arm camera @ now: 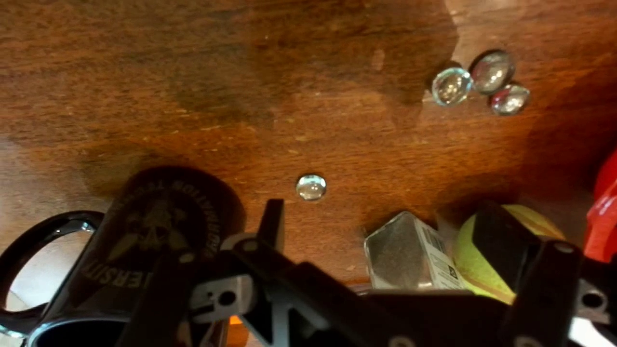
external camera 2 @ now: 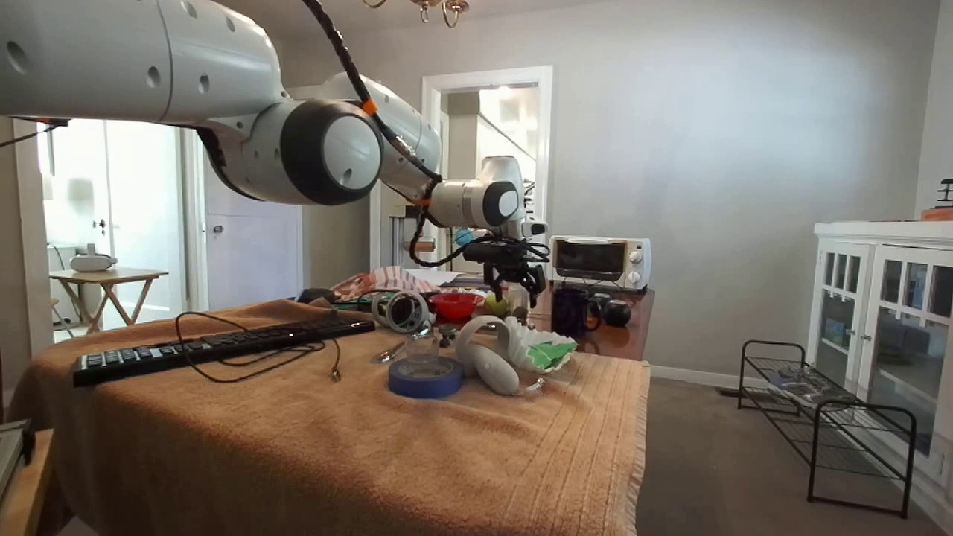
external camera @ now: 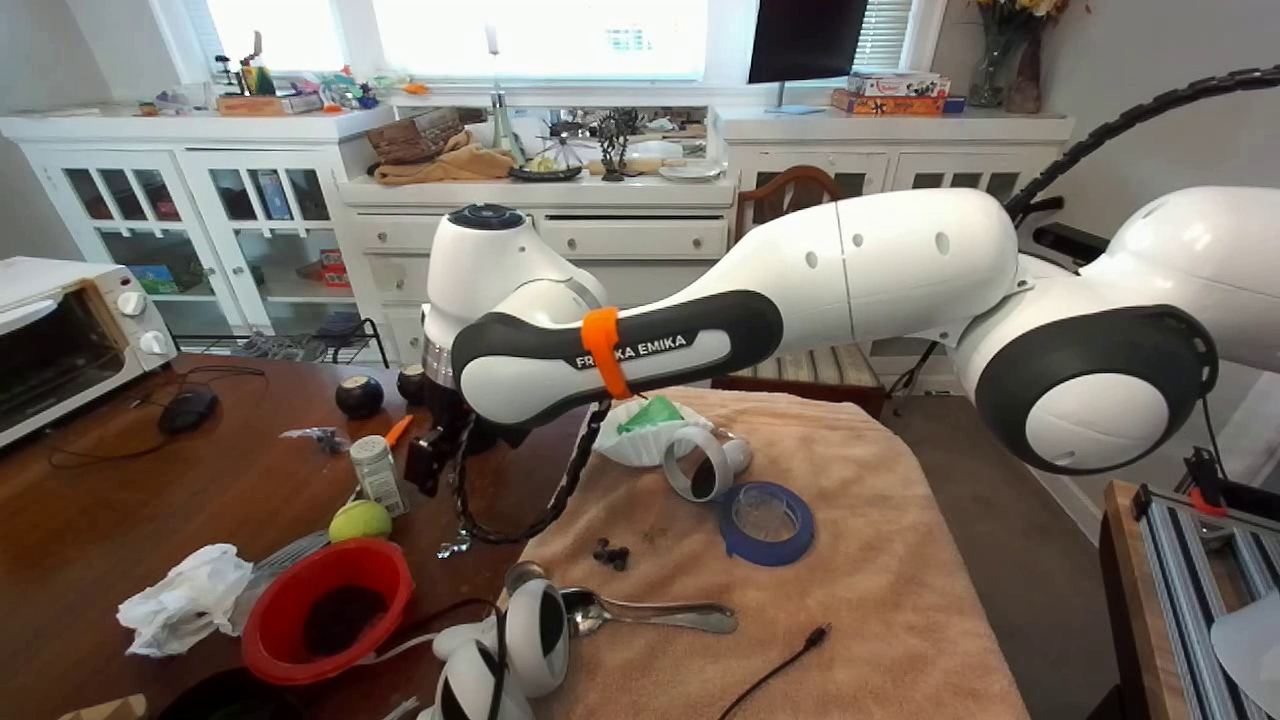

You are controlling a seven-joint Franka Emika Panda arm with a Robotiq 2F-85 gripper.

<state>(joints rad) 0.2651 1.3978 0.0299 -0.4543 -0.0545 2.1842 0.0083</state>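
My gripper (arm camera: 386,231) is open, its fingers wide apart with nothing held. It also shows in an exterior view (external camera 2: 516,289), pointing down over the wooden table. Between the fingers in the wrist view stands a transparent shaker (arm camera: 400,250) with a white label; it also shows in an exterior view (external camera: 377,476). A yellow-green tennis ball (arm camera: 475,262) lies behind the right finger. A black mug (arm camera: 164,226) with faint lettering is beside the left finger. One glass bead (arm camera: 311,187) lies just beyond the left fingertip, and 3 more beads (arm camera: 491,72) lie together farther off.
A red bowl (external camera: 265,632) and crumpled white paper (external camera: 190,600) are near the ball. A toaster oven (external camera 2: 595,259) stands behind. On the tan towel (external camera: 800,640) are blue tape (external camera: 768,553), white controllers (external camera: 738,456), spoons (external camera: 690,618) and a keyboard (external camera 2: 223,348).
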